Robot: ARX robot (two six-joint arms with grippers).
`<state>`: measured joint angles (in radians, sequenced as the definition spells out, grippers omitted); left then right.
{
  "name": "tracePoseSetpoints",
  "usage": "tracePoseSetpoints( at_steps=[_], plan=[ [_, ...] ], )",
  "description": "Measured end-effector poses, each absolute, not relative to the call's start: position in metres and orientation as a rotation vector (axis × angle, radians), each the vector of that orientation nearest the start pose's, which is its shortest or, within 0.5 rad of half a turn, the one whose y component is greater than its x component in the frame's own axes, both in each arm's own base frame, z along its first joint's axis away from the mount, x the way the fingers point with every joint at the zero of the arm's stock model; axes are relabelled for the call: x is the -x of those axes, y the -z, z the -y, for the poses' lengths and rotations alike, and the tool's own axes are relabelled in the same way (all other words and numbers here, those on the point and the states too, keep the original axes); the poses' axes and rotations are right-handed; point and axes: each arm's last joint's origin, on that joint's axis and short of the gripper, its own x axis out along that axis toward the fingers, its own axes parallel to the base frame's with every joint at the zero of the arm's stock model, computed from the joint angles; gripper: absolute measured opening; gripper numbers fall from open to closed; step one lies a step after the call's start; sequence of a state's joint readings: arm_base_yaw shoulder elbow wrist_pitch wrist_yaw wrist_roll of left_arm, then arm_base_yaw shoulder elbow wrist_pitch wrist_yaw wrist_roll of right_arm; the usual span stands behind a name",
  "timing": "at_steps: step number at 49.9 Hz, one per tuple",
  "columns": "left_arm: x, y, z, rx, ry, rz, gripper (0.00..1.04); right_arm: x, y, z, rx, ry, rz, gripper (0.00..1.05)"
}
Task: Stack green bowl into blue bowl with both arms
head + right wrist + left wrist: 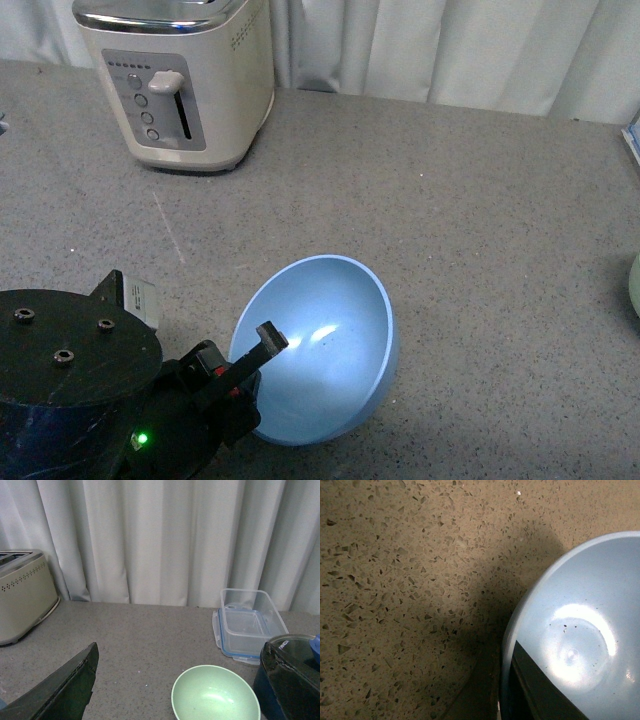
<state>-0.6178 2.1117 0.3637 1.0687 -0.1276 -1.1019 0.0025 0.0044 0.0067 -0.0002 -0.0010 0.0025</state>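
Observation:
The blue bowl [325, 350] is tilted on its side near the table's front, its opening facing up and toward me. My left gripper [255, 352] is shut on its near rim, with one black finger [535, 690] inside the blue bowl [580, 625]. The green bowl [215, 695] stands upright on the table, and in the front view only a sliver of it [637, 285] shows at the right edge. My right gripper [175, 687] is open, above and just short of the green bowl, its two black fingers [65, 690] wide apart on either side of the view.
A cream toaster [180, 80] stands at the back left. A clear container with a blue rim [250, 625] sits beyond the green bowl near the grey curtain [160, 540]. The table [450, 200] is grey speckled stone.

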Motion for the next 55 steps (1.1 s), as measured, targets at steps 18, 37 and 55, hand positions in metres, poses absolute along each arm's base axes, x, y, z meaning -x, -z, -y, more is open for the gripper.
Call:
tracePoseSetpoints(
  at_steps=[18,37,55],
  plan=[
    [-0.206,-0.019,0.141,0.807,0.08,-0.798,0.61,-0.098,-0.165,0.0,-0.002,-0.003,0.002,0.96],
    [-0.234,-0.055,0.1,0.893,-0.06,-0.644,0.98,-0.098,-0.165,0.0,-0.002,-0.003,0.002,0.96],
    [-0.258,-0.086,0.033,0.936,-0.246,-0.545,0.98,-0.098,-0.165,0.0,-0.002,-0.003,0.002,0.96]
  ],
)
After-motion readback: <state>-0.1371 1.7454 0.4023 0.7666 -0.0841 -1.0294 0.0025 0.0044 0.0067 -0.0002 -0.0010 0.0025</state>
